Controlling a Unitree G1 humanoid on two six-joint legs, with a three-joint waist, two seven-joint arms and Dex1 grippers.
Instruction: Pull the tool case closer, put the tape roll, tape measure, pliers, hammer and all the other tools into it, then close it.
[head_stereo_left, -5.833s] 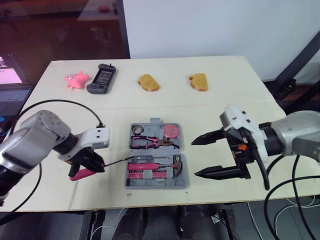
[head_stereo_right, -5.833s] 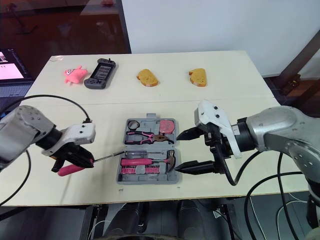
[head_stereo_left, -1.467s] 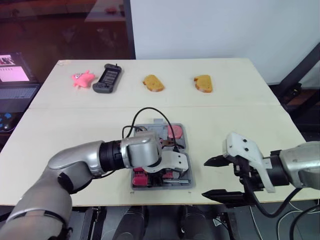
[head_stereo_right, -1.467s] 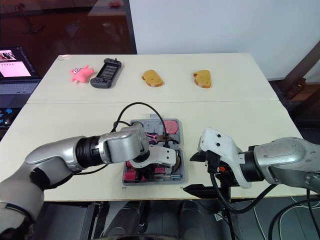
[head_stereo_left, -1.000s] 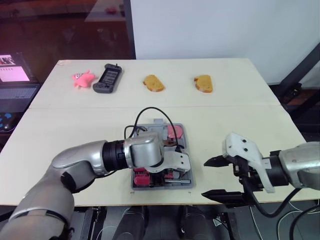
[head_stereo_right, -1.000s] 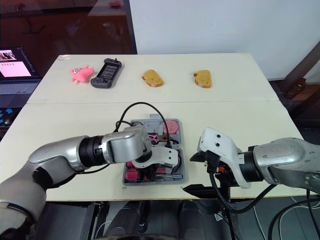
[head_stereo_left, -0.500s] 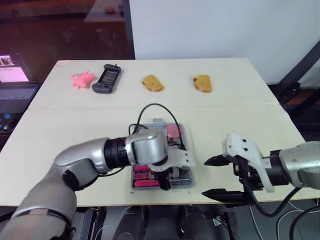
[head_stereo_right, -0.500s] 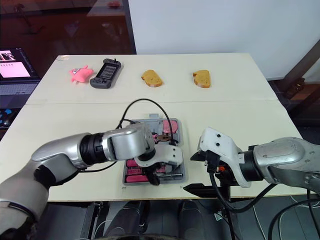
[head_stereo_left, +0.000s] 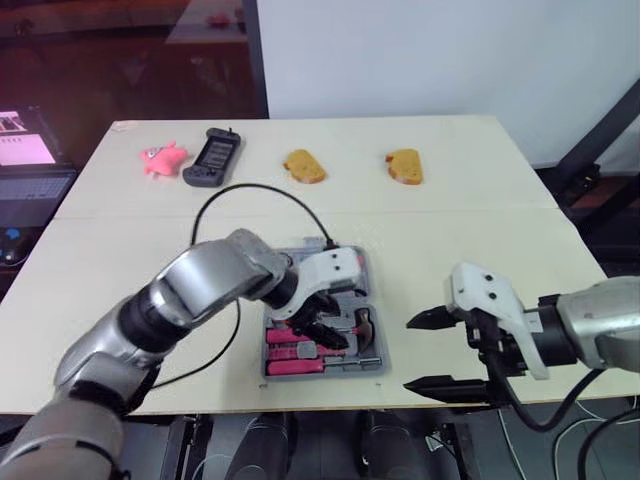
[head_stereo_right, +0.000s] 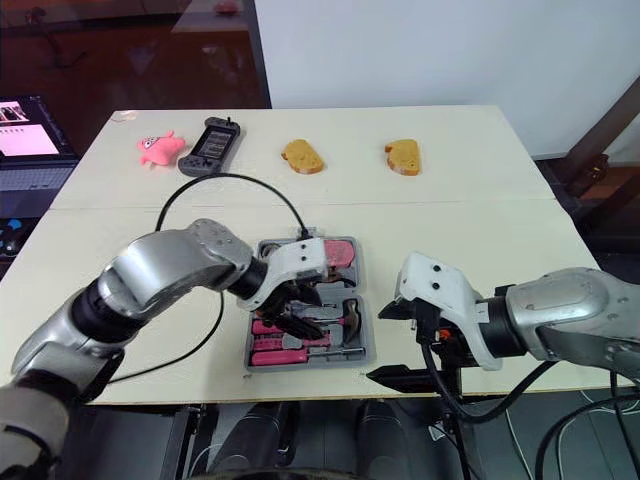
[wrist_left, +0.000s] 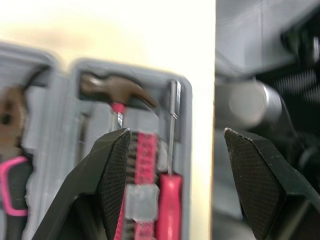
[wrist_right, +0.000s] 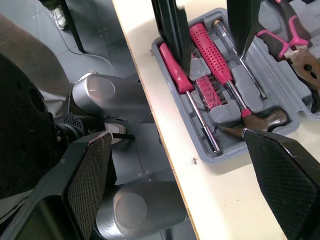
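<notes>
In the left eye view, the tool case (head_stereo_left: 372, 366) is lying open in the lower middle of the frame, close to the near edge of the table (head_stereo_left: 460, 220). The left gripper (head_stereo_left: 322, 325) is hovering over the case's tray, its black fingers spread apart and pinching nothing. The hammer (head_stereo_left: 362, 322) is resting in the tray just right of those fingers. At lower right, the right gripper (head_stereo_left: 409, 356) is hanging beside the case without touching it, its fingers spread wide and empty. Across the upper part of the frame, a pink toy (head_stereo_left: 160, 158), a handheld console (head_stereo_left: 212, 157) and two bread slices (head_stereo_left: 304, 166) are sitting in a row.

In the right eye view, the pink tape measure (head_stereo_right: 340, 253) is showing in the case's upper right corner, beside the left gripper's white housing.

In the left wrist view, the fingers (wrist_left: 112, 170) are standing wide apart. Beyond them the screwdriver (wrist_left: 169, 200) is lying alongside the hammer's handle, with the pliers (wrist_left: 11, 170) in the neighbouring compartment.

In the right wrist view, the fingers (wrist_right: 90, 185) are gaping wide, and the case's corner is lying beyond them at the table edge.
</notes>
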